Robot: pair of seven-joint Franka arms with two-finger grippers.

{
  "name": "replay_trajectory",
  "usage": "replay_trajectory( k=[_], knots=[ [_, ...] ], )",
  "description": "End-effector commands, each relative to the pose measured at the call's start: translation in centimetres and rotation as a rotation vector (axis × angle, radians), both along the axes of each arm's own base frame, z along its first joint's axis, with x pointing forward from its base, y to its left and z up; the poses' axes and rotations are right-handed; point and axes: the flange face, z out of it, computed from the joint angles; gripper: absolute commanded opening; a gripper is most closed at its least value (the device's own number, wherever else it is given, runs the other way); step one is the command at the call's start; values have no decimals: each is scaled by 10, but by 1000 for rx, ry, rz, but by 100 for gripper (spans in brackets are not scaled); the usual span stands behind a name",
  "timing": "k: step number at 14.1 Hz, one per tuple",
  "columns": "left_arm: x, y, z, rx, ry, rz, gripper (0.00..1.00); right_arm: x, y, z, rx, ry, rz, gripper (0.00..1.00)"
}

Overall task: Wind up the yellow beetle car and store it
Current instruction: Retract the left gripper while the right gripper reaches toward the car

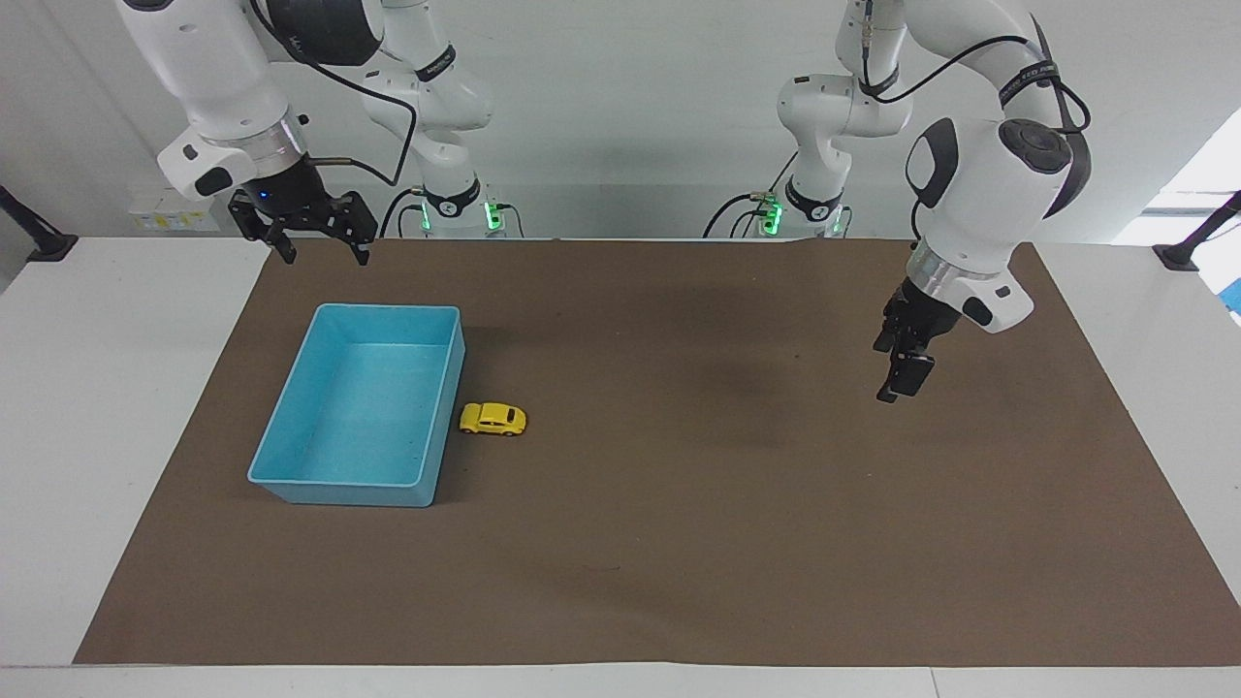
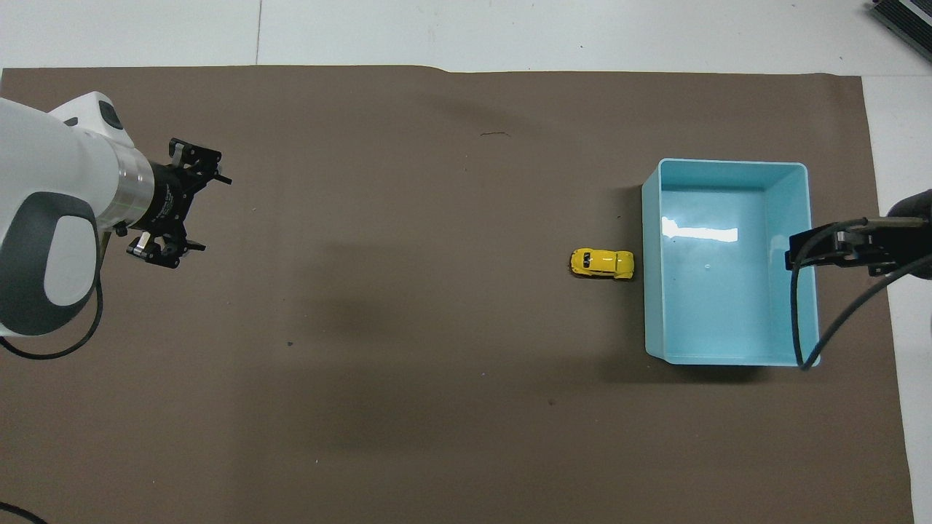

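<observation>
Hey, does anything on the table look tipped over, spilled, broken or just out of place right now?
Nothing stands out. The yellow beetle car sits upright on its wheels on the brown mat, right beside the blue bin, which is upright and empty. Both hands hang in the air away from the car, holding nothing.

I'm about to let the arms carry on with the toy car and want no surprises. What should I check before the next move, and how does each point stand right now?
1. Yellow car upright on its wheels on the brown mat: ok.
2. Car free to grasp, nothing on it: ok.
3. Car in the blue bin: not ok, it sits beside the bin, toward the left arm's end.
4. Bin has room: ok, nothing seen inside.
5. Left gripper empty, over bare mat: ok.
6. Right gripper jaws open, empty, waiting: ok.
</observation>
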Motion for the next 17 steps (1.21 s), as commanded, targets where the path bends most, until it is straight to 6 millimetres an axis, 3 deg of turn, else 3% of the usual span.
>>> replay_trajectory(
  k=[1, 3, 9, 11, 13, 17],
  knots=[
    [-7, 25, 1, 24, 7, -131, 100, 2, 13, 5, -2, -4, -89, 100],
    [-9, 43, -1, 38, 19, -303, 100, 7, 14, -4, -7, 12, -162, 100],
    [-7, 46, 7, 88, -54, -908, 100, 32, 54, -20, -20, 8, -384, 100],
    [-11, 47, 19, 108, -86, -1052, 100, 42, 59, -15, 12, -60, -522, 100],
    [-17, 47, 32, 106, -74, -1112, 100, 46, 80, -19, 27, -88, -613, 100],
    [-30, 41, 83, 173, -25, -1219, 100, 52, 93, -39, 2, -66, -781, 100]
  ],
)
